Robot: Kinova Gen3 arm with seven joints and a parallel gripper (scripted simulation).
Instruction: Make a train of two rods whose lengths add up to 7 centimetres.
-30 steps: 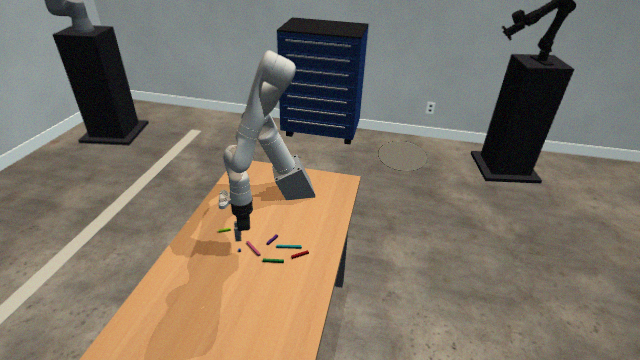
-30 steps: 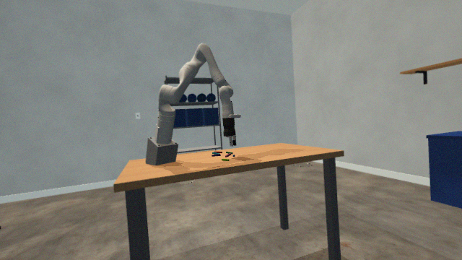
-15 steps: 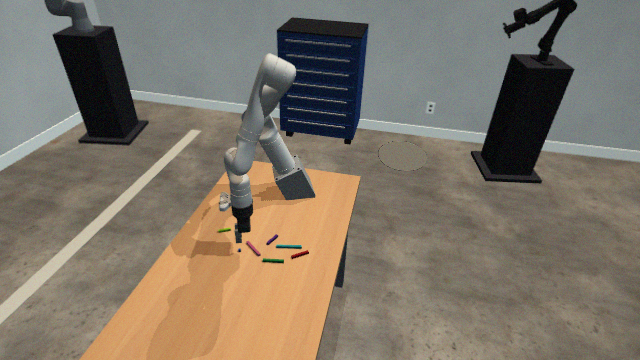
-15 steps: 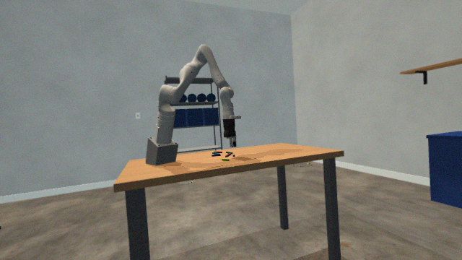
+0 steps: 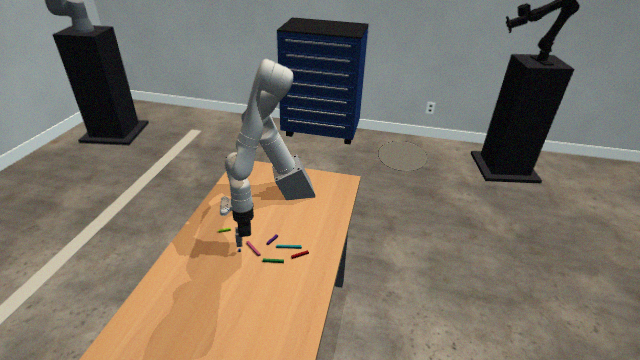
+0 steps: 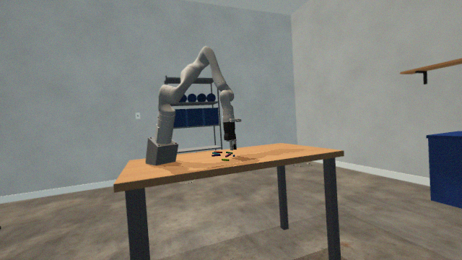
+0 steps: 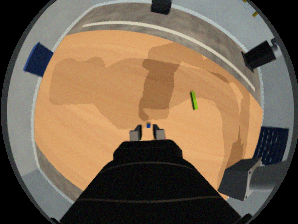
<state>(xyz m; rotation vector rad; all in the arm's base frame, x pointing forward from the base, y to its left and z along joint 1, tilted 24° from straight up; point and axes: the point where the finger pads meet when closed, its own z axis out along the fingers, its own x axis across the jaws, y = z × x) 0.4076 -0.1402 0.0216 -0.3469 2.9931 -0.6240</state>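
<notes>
Blue rod (image 5: 239,250) (image 6: 234,155) (image 7: 148,125) (1 cm): on tbl. (image 5: 280,310) (image 6: 307,149) (image 7: 80,120), just L of pink rod (image 5: 253,248) (image 6: 228,155) in top view, under the gripper (image 5: 239,245) (image 6: 233,147) (image 7: 147,129). Fingers part-spread, nothing pinched, tips above tbl.

Purple rod (image 5: 272,239) (image 6: 216,155) (6 cm): R of pink, slightly up-frame.
Green rod (image 5: 273,260) (image 6: 229,152): R of pink, down-frame.
Turq. rod (image 5: 288,246) (image 6: 217,153): R of pink, beyond purple.
Red rod (image 5: 300,254) (image 6: 218,152): farthest R of pink.
Lime rod (image 5: 224,230) (image 6: 225,159) (image 7: 194,100): L of pink, up-frame, past gripper.

Status: no train yet. Pair reqd.: blue + purple = 7. Left: pick, lay end to end, check spacing, release, withdraw. Blue pick prob. in hand.

Views: wrist shows blue in line w/ finger gap, plus lime; pink & rest not seen. Top gives full layout; ext. shows tip height, but rods bunched, hard to sort.

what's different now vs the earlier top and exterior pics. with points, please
The end effector (image 5: 239,244) (image 6: 233,149) (image 7: 147,129) has come down closer to the table (image 5: 280,310) (image 6: 267,153) (image 7: 100,120), above the small blue rod (image 5: 239,250) (image 6: 234,155) (image 7: 148,125). Nothing was taken hold of or let go; its fingers stand apart. The blue rod and the other rods lie as before.
</notes>
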